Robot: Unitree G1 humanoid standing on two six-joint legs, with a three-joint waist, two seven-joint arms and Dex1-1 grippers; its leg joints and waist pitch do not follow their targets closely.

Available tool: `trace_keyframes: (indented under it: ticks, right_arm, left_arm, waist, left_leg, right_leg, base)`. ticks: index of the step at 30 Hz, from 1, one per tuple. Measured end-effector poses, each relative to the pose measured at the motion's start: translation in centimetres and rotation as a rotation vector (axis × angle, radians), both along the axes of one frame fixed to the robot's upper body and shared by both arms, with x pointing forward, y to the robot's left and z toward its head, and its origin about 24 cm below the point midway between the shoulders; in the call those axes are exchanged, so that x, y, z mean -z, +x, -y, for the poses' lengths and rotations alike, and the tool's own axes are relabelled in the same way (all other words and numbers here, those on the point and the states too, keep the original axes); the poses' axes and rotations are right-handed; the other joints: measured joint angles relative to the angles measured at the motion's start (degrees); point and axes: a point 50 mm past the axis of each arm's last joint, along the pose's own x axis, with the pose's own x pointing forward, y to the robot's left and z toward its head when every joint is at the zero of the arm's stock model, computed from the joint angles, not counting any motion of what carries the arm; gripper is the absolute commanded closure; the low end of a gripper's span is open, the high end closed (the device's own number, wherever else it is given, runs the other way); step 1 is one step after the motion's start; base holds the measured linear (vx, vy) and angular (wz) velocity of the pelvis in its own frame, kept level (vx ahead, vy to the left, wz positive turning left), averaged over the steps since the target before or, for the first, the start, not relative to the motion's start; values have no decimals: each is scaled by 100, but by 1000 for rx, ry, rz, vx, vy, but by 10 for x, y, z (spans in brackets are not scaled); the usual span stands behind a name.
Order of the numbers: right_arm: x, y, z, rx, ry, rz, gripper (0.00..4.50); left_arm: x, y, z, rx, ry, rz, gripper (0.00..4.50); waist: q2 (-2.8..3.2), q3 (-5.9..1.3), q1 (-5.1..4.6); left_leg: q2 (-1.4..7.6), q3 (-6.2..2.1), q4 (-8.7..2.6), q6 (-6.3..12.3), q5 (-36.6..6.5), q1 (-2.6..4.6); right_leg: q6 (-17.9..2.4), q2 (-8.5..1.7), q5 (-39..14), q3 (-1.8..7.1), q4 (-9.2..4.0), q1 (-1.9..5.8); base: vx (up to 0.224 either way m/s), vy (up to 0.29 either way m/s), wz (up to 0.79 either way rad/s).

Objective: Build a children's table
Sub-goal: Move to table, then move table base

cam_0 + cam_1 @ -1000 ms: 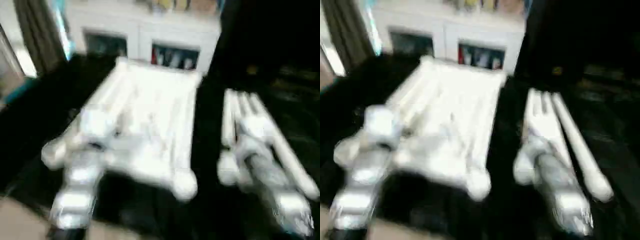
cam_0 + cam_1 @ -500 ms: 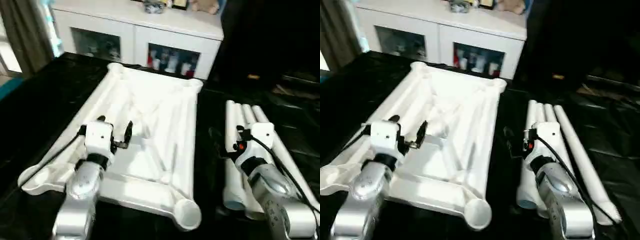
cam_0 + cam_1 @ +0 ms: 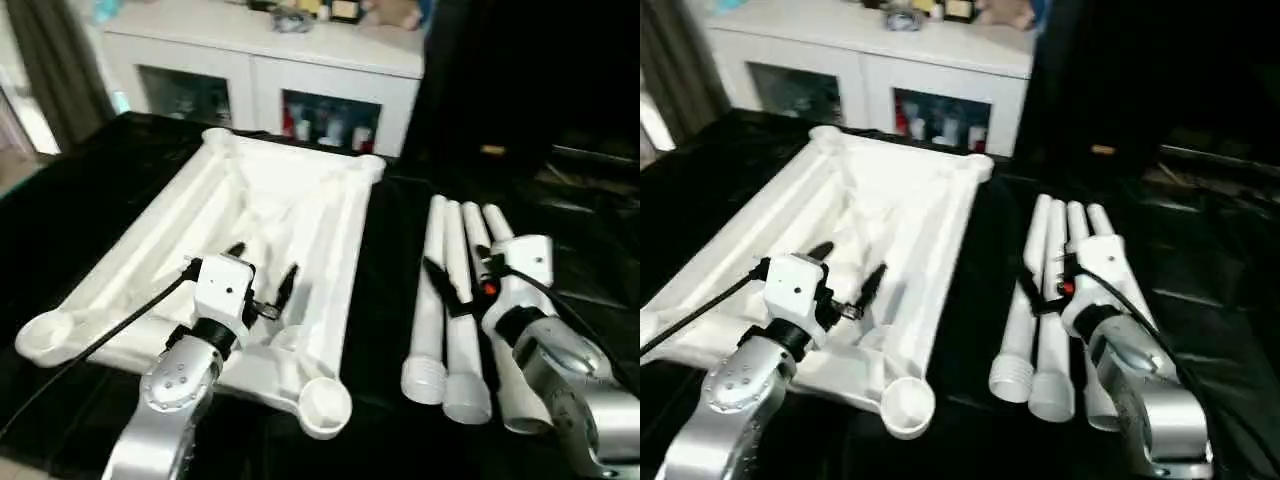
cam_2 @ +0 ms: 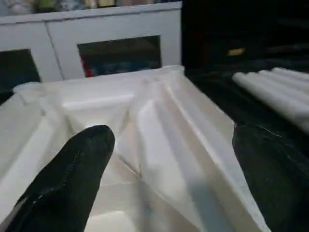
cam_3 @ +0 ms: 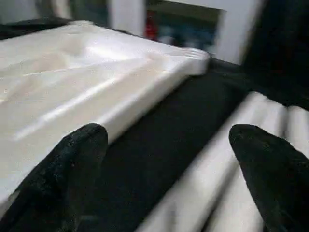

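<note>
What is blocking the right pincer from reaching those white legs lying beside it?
Nothing visible. The right pincer hangs open over the white legs on the black cloth, nothing between them. The table top lies off to the left.

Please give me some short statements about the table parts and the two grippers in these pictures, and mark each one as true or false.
1. The table top lies with its ribbed underside facing up. True.
2. A leg already stands in the near corner socket. False: that socket holds nothing, and the legs lie side by side on the black surface to the right of the top.
3. The left gripper is open, above the table top. True.
4. The right gripper is shut on a leg. False: it is open, with nothing between its fingers.
5. A white cabinet with glass doors stands beyond the table top. True.
</note>
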Motion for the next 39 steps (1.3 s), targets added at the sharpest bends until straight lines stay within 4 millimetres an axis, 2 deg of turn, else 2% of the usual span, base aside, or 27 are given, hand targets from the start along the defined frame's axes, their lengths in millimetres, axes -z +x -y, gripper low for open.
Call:
trace_keyframes:
  ticks: [3, 5, 6, 7, 10, 12, 17, 18, 21, 26, 28, 29, 31, 39]
  right_arm:
    - [-5, -4, 3, -122, -10, -4, 1]
    - [-9, -6, 0, -177, 0, 7, 1]
    - [-10, -8, -2, -216, 3, 4, 1]
    - [-11, -10, -5, -274, -4, -7, 1]
    - [-18, -14, -8, -380, -9, -16, 1]
    - [-20, -21, -14, -542, -53, -56, 1]
    - [-19, -30, -18, -730, -126, -122, 1]
    - [-19, -31, -19, -758, -146, -131, 1]
    - [-19, -32, -16, -763, -186, -138, 1]
    - [-15, -38, -14, -774, -214, -164, 1]
    - [-9, -45, -16, -788, -211, -191, 1]
    - [-7, -47, -17, -795, -212, -199, 1]
    - [-3, -52, -19, -804, -215, -208, 1]
    - [-1, -63, -22, -873, -225, -206, 1]
  left_arm:
    - [-2, -2, 0, 126, 54, -8, 3]
    - [-2, -3, -3, 202, 98, -20, 3]
    - [-4, -6, -2, 275, 95, -40, 3]
    - [-8, -12, -1, 384, 98, -73, 3]
    - [-19, -22, 1, 580, 99, -110, 3]
    - [-18, -32, -1, 751, 221, -180, 3]
    - [-9, -43, -7, 921, 313, -306, 3]
    - [-9, -45, -9, 956, 341, -321, 31]
    - [-8, -41, -16, 977, 450, -304, 52]
    - [7, -37, -28, 962, 543, -349, 82]
    - [11, -36, -32, 947, 549, -373, 85]
    - [12, -35, -33, 943, 548, -382, 118]
    - [12, -36, -33, 944, 544, -398, 125]
    - [12, -33, -33, 961, 543, -400, 191]
  waist:
    - [11, 4, 86]
    - [11, 4, 99]
    - [8, 4, 104]
    - [-19, 9, 106]
    - [-59, 5, 98]
    - [-65, 10, 95]
    - [-51, 20, 77]
    - [-49, 22, 77]
    - [-41, 25, 79]
    - [-37, 27, 96]
    - [-36, 27, 101]
    - [-31, 29, 97]
    - [-20, 27, 94]
    - [-3, 24, 93]
  left_leg:
    - [2, 65, 8, 3, 9, 4]
    - [1, 110, 7, 34, 25, 5]
    - [-2, 129, 7, 48, 17, 2]
    - [-2, 142, 2, 53, 15, -2]
    - [-2, 161, 8, 88, -1, -5]
    - [-1, 164, 5, 92, -3, -2]
    - [0, 172, -3, 86, -5, 27]
    - [1, 172, -4, 85, -5, 36]
    - [1, 173, -3, 83, -5, 37]
    - [1, 174, -1, 81, -3, 39]
    - [2, 174, -1, 82, -3, 36]
    - [2, 174, -1, 82, -4, 35]
    - [2, 174, -3, 82, -5, 35]
    - [4, 174, 0, 82, -3, 37]
  right_leg:
    - [3, -50, 12, 0, -7, 19]
    - [18, -80, 21, 0, -15, 28]
    - [27, -93, 25, 0, -29, 30]
    - [29, -102, 24, 1, -32, 30]
    - [10, -107, 37, 6, -50, 36]
    - [14, -106, 36, 7, -58, 40]
    - [44, -106, 27, 12, -68, 64]
    - [44, -106, 27, 12, -68, 75]
    - [46, -106, 27, 12, -70, 88]
    - [50, -108, 30, 12, -73, 87]
    - [50, -108, 30, 12, -73, 87]
    - [50, -108, 30, 12, -73, 86]
    - [50, -108, 30, 12, -75, 85]
    - [49, -107, 31, 12, -75, 89]
  base:
    - [0, 0, 0]
    - [0, 0, 0]
    - [0, 0, 0]
    - [0, 0, 0]
    - [0, 0, 0]
    - [0, 0, 0]
    - [0, 0, 0]
    - [0, 0, 0]
    - [0, 0, 0]
    - [0, 0, 0]
    - [0, 0, 0]
    - [0, 0, 0]
    - [0, 0, 0]
    - [0, 0, 0]
